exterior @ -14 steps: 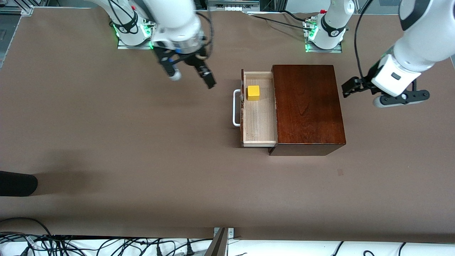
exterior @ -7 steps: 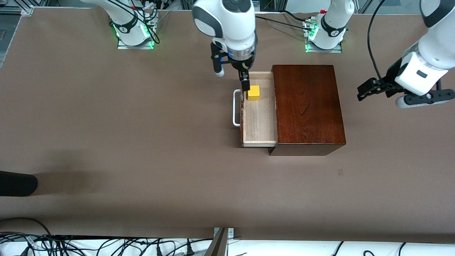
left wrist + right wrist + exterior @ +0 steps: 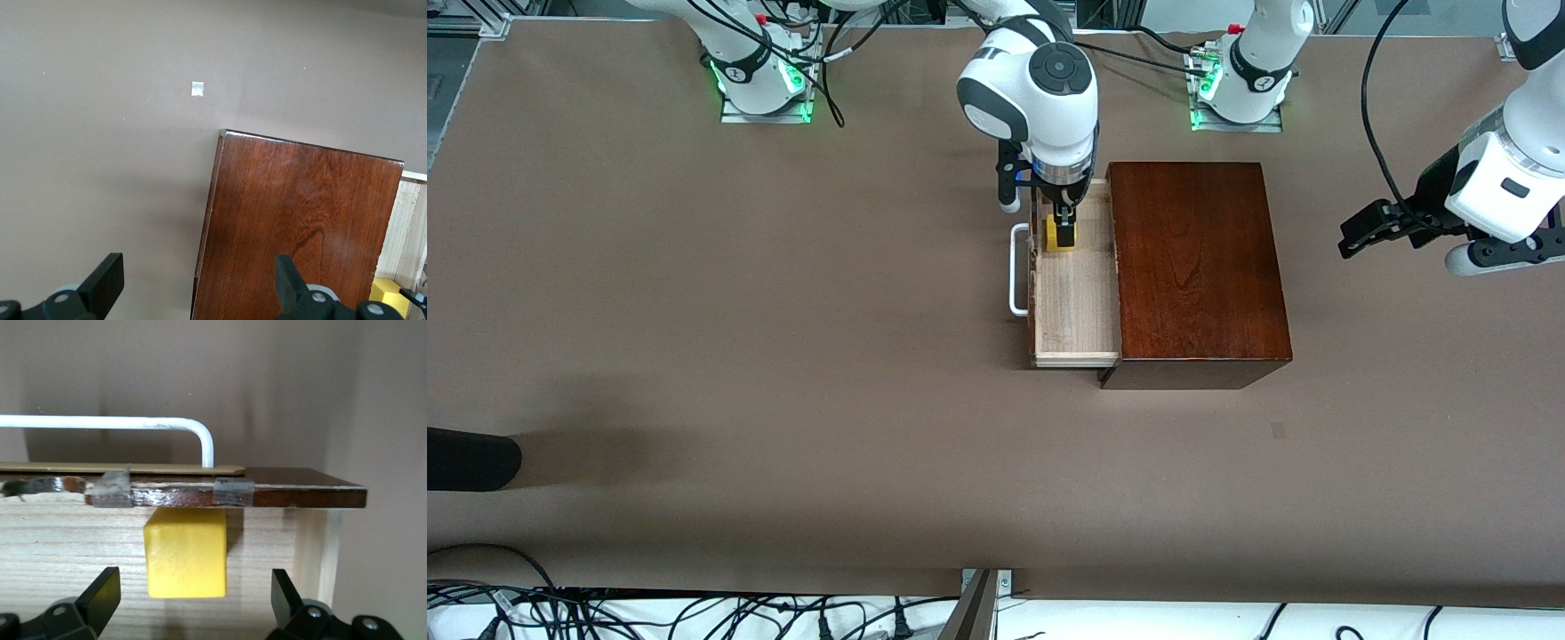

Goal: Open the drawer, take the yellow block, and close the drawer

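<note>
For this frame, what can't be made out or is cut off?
- Front view: the right gripper covers most of the yellow block in the drawer.
- Right wrist view: rear parts of the fingers run off the edge; contact with the block unclear.
- Left wrist view: the left gripper hangs open over the table; block cropped at the corner.

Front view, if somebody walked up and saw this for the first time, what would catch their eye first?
Probably the yellow block, bright against the pale inside of the open drawer, which sticks out of the dark red-brown box toward the right arm's end of the table. The right gripper hangs right over that block, open, its fingers either side of it. The left gripper waits open over bare table past the box.
</note>
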You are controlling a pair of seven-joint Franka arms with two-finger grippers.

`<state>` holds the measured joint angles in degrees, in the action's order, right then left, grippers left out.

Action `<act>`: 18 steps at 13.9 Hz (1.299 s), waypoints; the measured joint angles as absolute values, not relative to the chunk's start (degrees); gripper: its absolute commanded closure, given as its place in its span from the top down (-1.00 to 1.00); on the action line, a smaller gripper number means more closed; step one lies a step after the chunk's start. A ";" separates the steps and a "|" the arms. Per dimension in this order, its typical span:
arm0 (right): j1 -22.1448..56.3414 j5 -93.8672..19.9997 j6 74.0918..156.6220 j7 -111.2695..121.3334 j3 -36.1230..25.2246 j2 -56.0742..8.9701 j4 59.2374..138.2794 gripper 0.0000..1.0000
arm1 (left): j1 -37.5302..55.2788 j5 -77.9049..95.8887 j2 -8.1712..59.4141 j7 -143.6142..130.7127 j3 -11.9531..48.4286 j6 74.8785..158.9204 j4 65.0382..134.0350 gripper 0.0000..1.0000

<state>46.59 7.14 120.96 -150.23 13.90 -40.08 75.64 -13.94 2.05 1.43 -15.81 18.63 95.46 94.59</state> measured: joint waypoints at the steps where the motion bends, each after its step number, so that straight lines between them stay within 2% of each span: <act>1: 46.61 7.15 121.11 -150.37 13.88 -40.34 75.61 1.00 | -13.94 2.05 1.47 -15.67 18.65 95.46 94.59 1.00; 5: 46.62 7.74 121.28 -150.48 13.45 -41.22 75.58 0.96 | -13.94 2.05 1.91 -15.43 18.83 95.46 94.59 1.00; 6: 46.62 7.78 121.30 -150.48 13.41 -41.55 75.58 0.47 | -13.95 2.05 2.15 -15.43 18.81 95.51 94.58 1.00; 7: 46.63 7.81 121.33 -150.48 13.40 -41.87 75.58 -0.17 | -13.97 2.05 2.37 -15.43 18.81 95.65 94.58 1.00; 8: 46.64 7.98 121.39 -150.48 13.40 -42.13 75.57 -0.72 | -13.98 2.05 2.57 -15.43 18.80 95.81 94.51 1.00; 9: 46.66 8.43 121.52 -150.48 13.40 -42.31 75.56 -1.00 | -13.98 2.05 2.71 -15.43 18.79 96.02 94.32 1.00; 14: 46.64 9.25 120.80 -150.47 13.32 -41.76 73.50 -1.00 | -14.22 2.05 2.98 -15.43 18.72 96.12 93.26 1.00; 16: 46.65 9.25 117.89 -150.45 13.33 -40.53 71.64 -1.00 | -14.26 2.05 3.21 -15.43 18.72 96.12 93.20 1.00; 18: 46.59 9.25 111.01 -148.72 13.32 -38.86 67.21 -1.00 | -14.37 2.05 3.81 -15.47 18.65 96.13 93.15 1.00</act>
